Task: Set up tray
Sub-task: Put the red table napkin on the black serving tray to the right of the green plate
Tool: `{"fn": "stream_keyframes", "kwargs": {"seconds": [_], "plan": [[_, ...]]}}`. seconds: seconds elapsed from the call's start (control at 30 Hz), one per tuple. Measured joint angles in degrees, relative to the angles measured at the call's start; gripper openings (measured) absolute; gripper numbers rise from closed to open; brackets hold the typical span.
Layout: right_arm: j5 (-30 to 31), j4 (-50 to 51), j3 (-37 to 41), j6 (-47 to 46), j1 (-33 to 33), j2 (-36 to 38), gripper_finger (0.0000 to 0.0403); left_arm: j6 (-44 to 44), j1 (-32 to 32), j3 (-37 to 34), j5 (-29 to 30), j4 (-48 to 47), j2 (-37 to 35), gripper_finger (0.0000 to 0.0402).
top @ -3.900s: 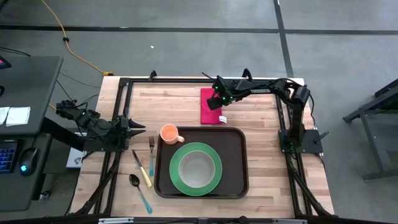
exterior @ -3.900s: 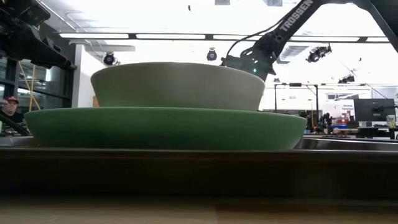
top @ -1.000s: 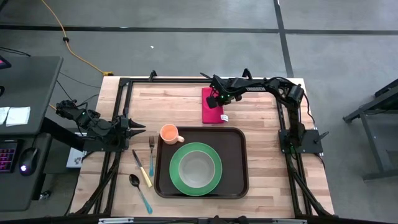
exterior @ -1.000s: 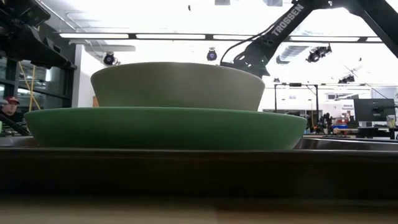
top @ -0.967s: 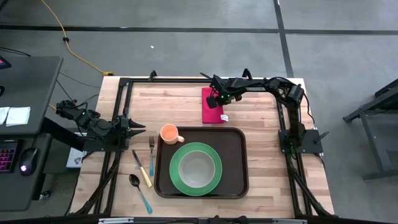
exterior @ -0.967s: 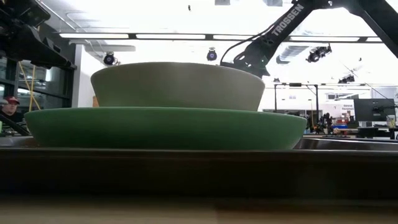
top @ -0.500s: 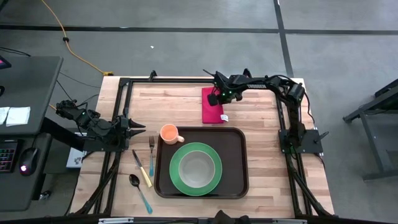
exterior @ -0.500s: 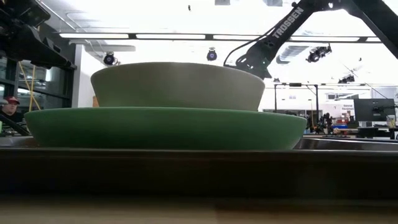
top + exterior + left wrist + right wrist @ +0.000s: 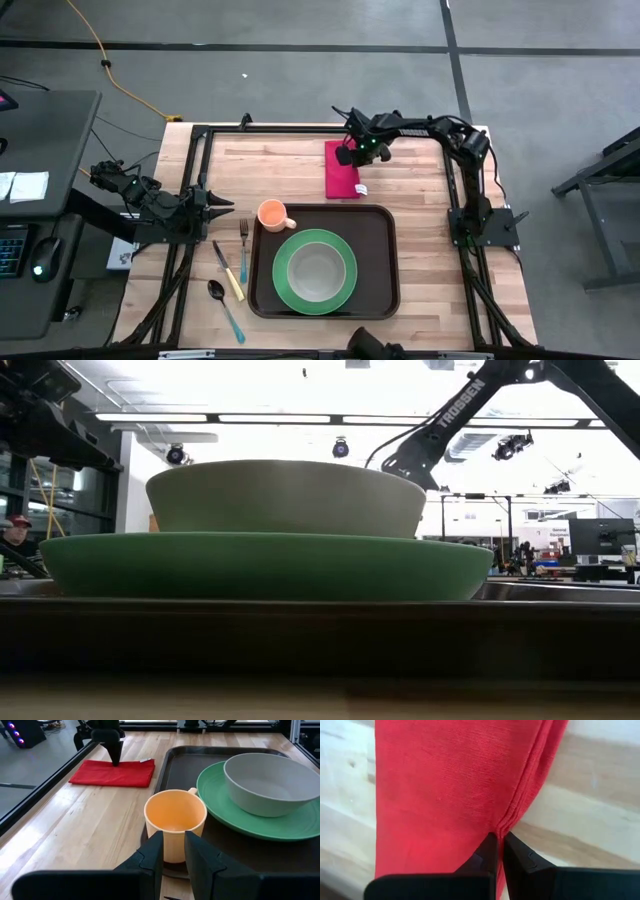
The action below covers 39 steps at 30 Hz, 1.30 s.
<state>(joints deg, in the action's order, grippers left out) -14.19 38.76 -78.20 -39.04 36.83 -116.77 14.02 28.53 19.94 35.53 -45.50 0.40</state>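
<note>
The right pincer (image 9: 343,156) is at the far end of the red cloth napkin (image 9: 341,176), its fingers pressed together and pinching the napkin's folded edge (image 9: 520,810). The napkin lies flat on the wooden bench (image 9: 420,180), just beyond the dark brown tray (image 9: 382,262). The tray sits at the near middle of the bench and carries a green plate (image 9: 284,278) with a grey bowl (image 9: 316,270) on it and an orange mug (image 9: 272,214) at its far left corner. The left pincer (image 9: 222,205) waits at the bench's left edge, fingers slightly apart and empty, pointing at the mug. A fork (image 9: 243,244), a knife (image 9: 228,272) and a spoon (image 9: 222,300) lie left of the tray.
</note>
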Motion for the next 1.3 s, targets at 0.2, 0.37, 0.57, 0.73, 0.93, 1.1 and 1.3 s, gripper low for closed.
{"fn": "stream_keyframes", "kwargs": {"seconds": [0.2,0.37,0.57,0.73,0.93,1.1,1.3], "plan": [[-2.28,4.85,-1.74,2.02,1.02,-0.05,0.0,0.0,0.0,-0.01,0.0,0.46,0.0,0.0108],[-2.47,7.39,-2.22,3.46,1.21,-0.05,0.0,0.0,0.0,-0.02,0.0,0.46,0.0,0.0108],[-2.8,6.78,-2.24,3.34,1.92,-0.02,0.0,0.0,-0.02,-0.02,0.0,0.44,0.0,0.0108],[-4.17,6.55,-2.29,3.49,3.04,0.08,0.0,0.0,-0.02,-0.02,0.0,0.62,0.0,0.0108],[-11.77,3.98,-2.33,3.17,4.78,0.14,0.0,0.0,-0.02,-0.02,0.0,0.74,0.0,0.0108],[-16.89,2.8,-2.37,3.1,6.16,0.19,0.0,0.0,-0.02,-0.02,0.0,0.75,-0.01,0.0108],[-18.15,2.81,-2.37,3.1,6.99,0.22,0.0,0.0,-0.01,-0.02,0.02,0.76,0.0,0.0108]]}}
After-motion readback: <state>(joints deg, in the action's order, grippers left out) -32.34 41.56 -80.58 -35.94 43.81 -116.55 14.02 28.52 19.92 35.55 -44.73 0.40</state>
